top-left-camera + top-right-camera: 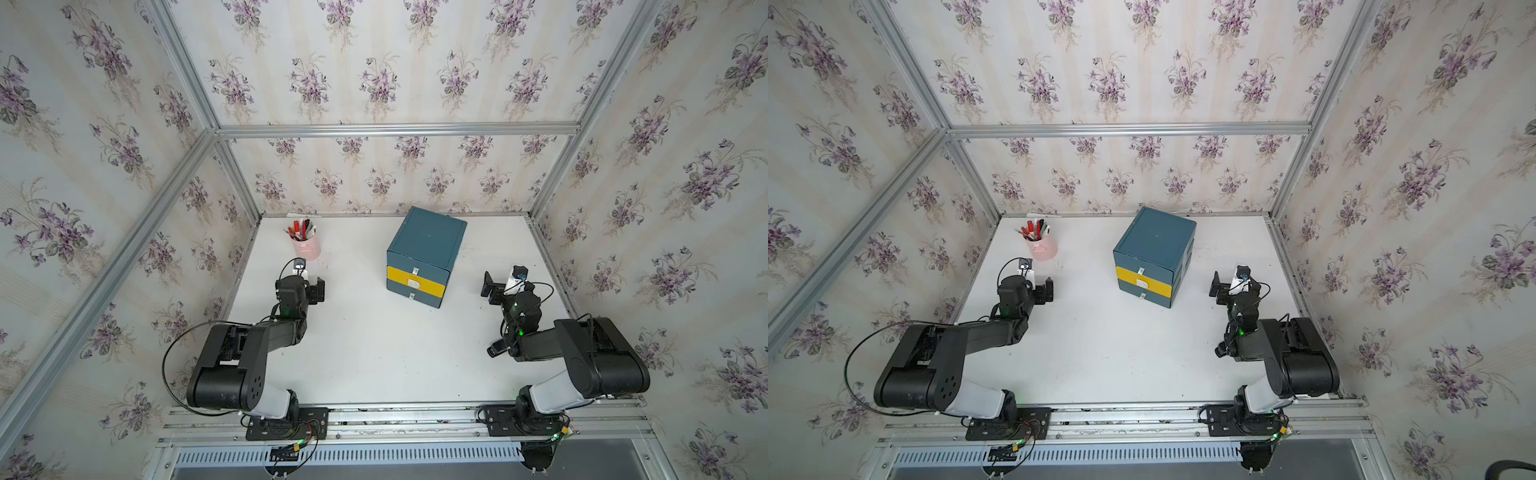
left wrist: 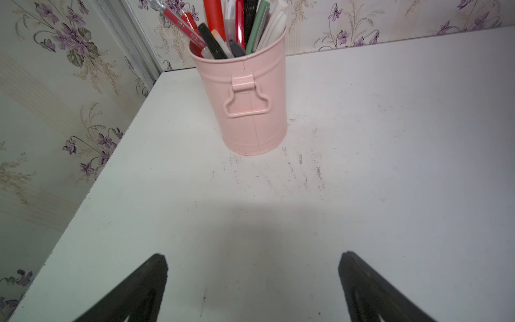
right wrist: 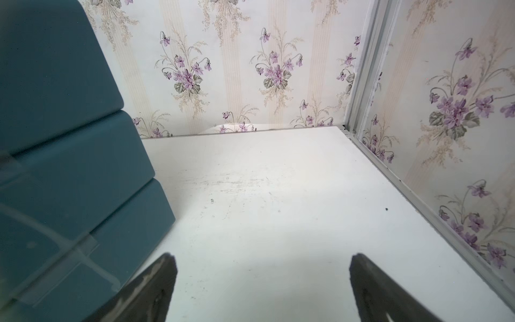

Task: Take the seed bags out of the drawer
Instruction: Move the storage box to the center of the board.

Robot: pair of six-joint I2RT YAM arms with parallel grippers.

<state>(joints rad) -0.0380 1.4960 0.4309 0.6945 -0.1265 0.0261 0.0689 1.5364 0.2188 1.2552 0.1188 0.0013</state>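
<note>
Rails of silver aluminium [image 1: 415, 415] run along the lower edge of both top views and carry the bases of the two black-and-white arms. Above them lies the scuffed white counter [image 1: 374, 353], bare through its middle. The left hand [image 1: 316, 289] sits left of centre with its jaws spread wide and nothing between them; its wrist view shows only counter between the black fingertips [image 2: 161, 262]. The right hand [image 1: 490, 289] sits right of centre, equally wide open and empty, just beside the flank of the teal three-drawer cabinet [image 1: 426, 245].

That cabinet stands upper centre, turned askew to the counter edges. All three drawers are shut, including the yellow middle drawer front [image 1: 415, 282], each with a small pale pull tab [image 1: 414, 271]. No seed bags are in sight, so they are presumably inside, though which drawer holds them cannot be told. Farther left, a pink metal pen cup [image 1: 306, 247] full of markers stands near the flowered back wall [image 1: 374, 178].

The risks seem to lie in the opening. The tabs are small, so a hand could slip off one. The cabinet looks light, and a one-handed pull may drag it across the counter rather than slide a drawer out. Its skewed angle means a straight pull could jam the drawer. A wrong drawer costs time.
</note>
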